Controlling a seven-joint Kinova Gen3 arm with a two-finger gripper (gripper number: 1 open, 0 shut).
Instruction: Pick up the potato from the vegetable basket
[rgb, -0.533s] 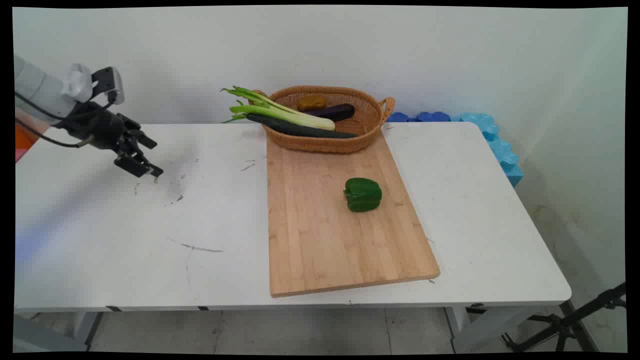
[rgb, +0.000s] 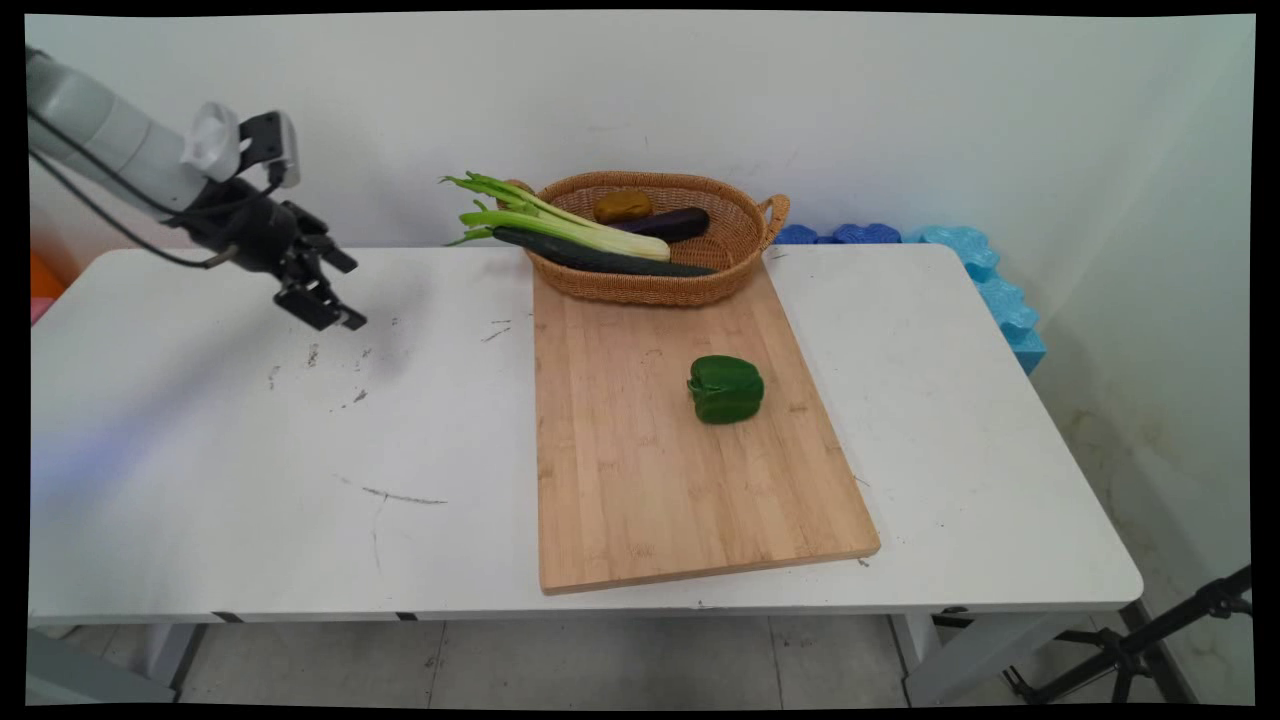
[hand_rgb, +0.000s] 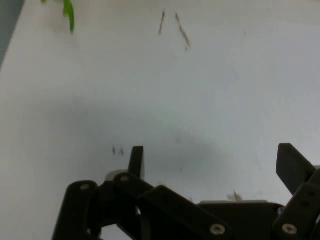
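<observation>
Tool (rgb: 335, 305) (hand_rgb: 212, 165) is held wide open and empty above the scuffed white desk (rgb: 200, 450) (hand_rgb: 210, 90), well apart from the wooden board (rgb: 660, 480).

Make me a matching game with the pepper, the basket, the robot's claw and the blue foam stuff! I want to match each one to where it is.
Things:
1. green pepper
2. basket
3. gripper
4. blue foam

Places:
A. at the far end of the cutting board, holding vegetables
B. above the bare left part of the table, open, holding nothing
C. beyond the table's far right corner, by the wall
D. lying alone on the cutting board

Pairs: 1-D, 2-A, 3-B, 4-C
</observation>
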